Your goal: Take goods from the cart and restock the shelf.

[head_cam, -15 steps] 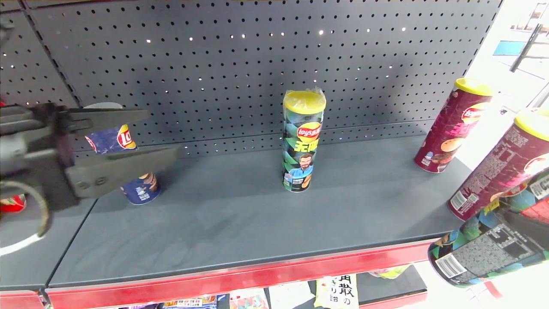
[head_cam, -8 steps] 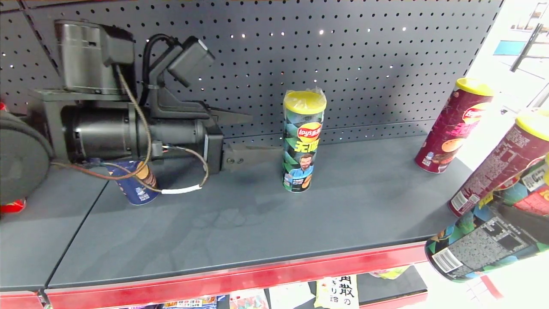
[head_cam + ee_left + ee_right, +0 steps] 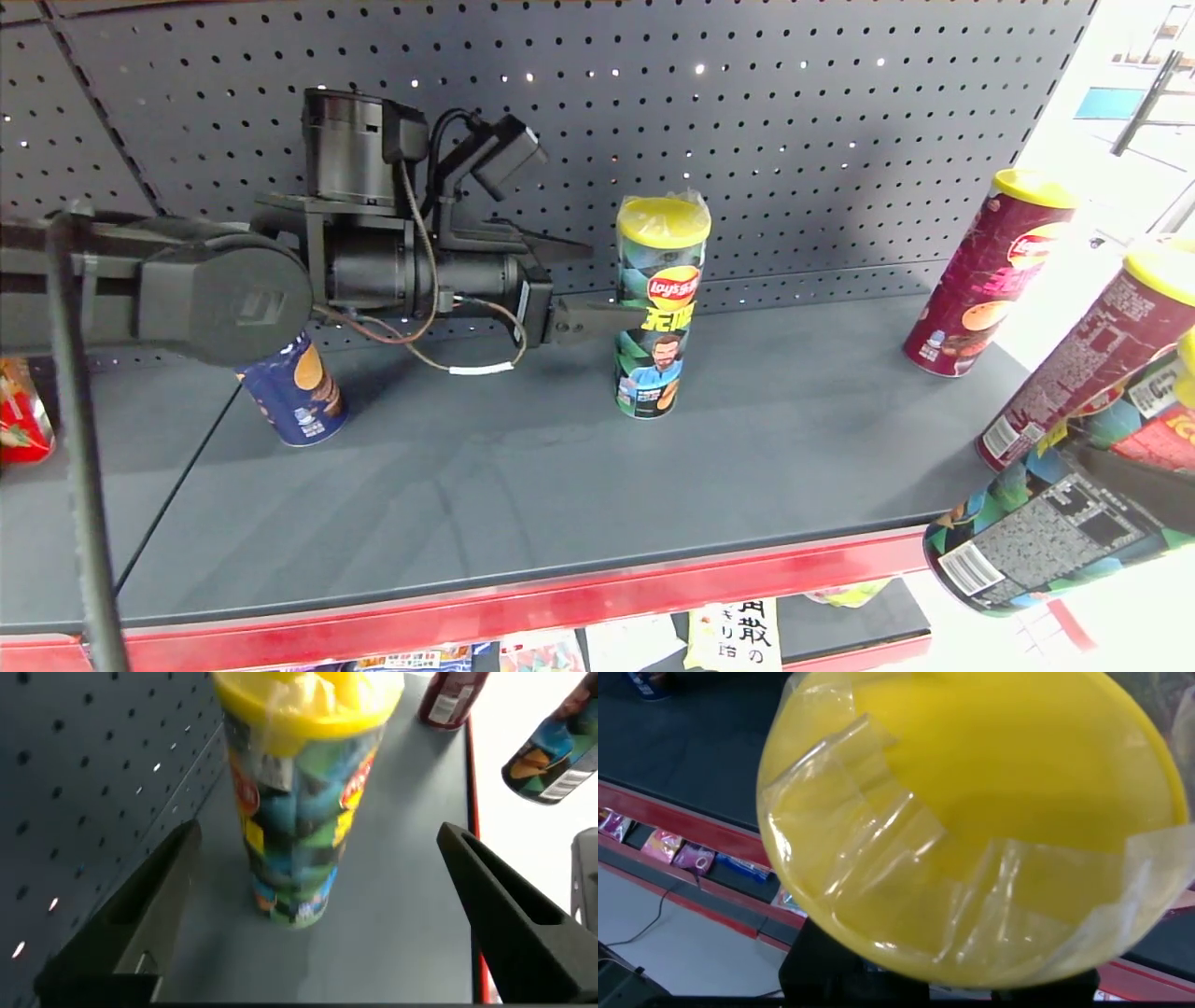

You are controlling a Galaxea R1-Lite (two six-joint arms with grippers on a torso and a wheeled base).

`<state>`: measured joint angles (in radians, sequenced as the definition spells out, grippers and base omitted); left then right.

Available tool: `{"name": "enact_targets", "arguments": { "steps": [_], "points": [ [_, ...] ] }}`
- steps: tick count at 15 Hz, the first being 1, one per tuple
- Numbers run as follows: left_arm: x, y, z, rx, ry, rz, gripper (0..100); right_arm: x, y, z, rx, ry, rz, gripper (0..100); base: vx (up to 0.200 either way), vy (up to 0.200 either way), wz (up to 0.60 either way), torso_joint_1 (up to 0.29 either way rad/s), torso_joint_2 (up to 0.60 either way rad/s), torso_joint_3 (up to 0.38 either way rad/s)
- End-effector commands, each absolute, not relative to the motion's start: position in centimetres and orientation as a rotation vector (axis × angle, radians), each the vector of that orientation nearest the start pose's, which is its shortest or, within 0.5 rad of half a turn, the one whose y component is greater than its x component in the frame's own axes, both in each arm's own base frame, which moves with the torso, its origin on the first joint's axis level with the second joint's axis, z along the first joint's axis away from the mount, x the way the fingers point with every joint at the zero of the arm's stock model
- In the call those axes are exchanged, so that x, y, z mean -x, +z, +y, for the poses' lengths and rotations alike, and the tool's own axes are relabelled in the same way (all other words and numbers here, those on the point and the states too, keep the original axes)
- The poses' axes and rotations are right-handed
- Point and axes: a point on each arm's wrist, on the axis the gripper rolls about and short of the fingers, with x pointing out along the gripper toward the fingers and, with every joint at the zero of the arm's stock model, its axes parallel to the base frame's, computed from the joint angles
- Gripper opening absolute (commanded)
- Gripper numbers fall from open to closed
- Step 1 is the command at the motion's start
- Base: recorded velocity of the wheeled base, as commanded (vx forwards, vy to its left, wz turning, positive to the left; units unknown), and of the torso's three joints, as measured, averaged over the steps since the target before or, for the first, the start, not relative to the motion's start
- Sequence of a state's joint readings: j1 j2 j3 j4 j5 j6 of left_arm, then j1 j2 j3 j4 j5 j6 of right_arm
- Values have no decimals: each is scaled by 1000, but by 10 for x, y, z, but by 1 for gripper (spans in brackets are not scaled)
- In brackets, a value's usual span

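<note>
I'm sweeping my left gripper point(image 3: 607, 283) rightward along the shelf point(image 3: 467, 485) — fingers apart, now flanking the green can point(image 3: 661, 317) standing mid-shelf, probably to adjust it. My right gripper point(image 3: 1134, 485) is clamping a second can point(image 3: 1036, 541) off the near-right edge.

Black arm point(image 3: 373, 271), wedge-fingered gripper point(image 3: 609, 286), looped cables point(image 3: 467, 362)

Left gripper point(image 3: 602, 285) came in from the shelf's left edge over 1 s and advanced rightward. Its spread fingertips are now just beside the upright green can point(image 3: 661, 317). The tilted can point(image 3: 1036, 532) at lower right edged slightly leftward.
</note>
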<state>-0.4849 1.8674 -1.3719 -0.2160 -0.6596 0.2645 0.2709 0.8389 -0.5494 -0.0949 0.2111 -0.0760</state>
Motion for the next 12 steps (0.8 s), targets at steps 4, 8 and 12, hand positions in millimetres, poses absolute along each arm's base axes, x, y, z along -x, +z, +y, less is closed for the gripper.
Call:
{"name": "enact_targets", "arguments": {
  "steps": [4, 8, 12],
  "points": [
    [-349, 230, -200, -203, -1185, 148, 100, -85, 225, 28, 79, 487, 185, 0, 0, 0, 0, 0, 0, 0],
    [-356, 230, -209, -203, -1197, 133, 100, -86, 225, 29, 78, 487, 188, 0, 0, 0, 0, 0, 0, 0],
    [-354, 229, -217, -206, -1205, 130, 100, -87, 226, 29, 78, 487, 188, 0, 0, 0, 0, 0, 0, 0]
  ]
}}
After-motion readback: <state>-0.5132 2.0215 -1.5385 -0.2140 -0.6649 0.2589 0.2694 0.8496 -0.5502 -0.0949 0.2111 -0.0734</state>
